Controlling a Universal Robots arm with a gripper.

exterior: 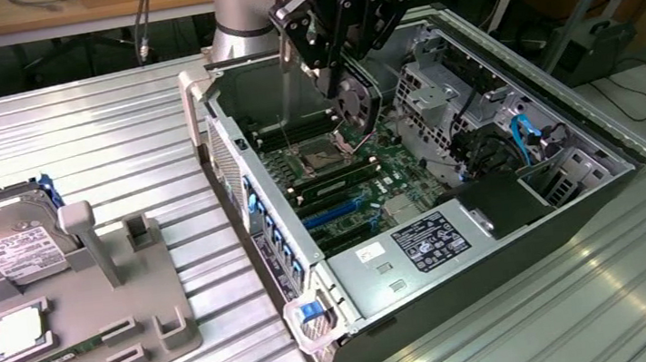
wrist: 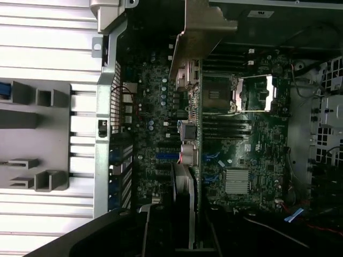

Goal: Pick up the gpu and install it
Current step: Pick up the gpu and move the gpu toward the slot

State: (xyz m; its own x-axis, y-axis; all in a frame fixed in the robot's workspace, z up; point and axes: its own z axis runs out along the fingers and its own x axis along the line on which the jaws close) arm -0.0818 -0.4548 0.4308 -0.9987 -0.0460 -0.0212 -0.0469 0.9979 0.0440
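Clamped partway shut on the top edge of the gpu (exterior: pixel 359 111), the pincer (exterior: pixel 342 74) hangs over the middle of the open computer case (exterior: pixel 220 147), fingers pointing down. The card hangs upright and edge-down from the jaws, its lower edge still high above the motherboard (exterior: pixel 342 188), clearly not touching it. In the wrist view the gpu (wrist: pixel 185 184) shows edge-on as a thin strip across the motherboard (wrist: pixel 257 144), with its silver-beige bracket (wrist: pixel 202 32) at the end near the case wall and a blue slot (wrist: pixel 166 156) just beside it. The case lies on its side on a ribbed metal table (exterior: pixel 86 126). Well apart, toward the exterior view's left, a grey parts holder (exterior: pixel 128 285) carries a hard drive (exterior: pixel 14 248) with a white label and a square silver chip (exterior: pixel 18 330).
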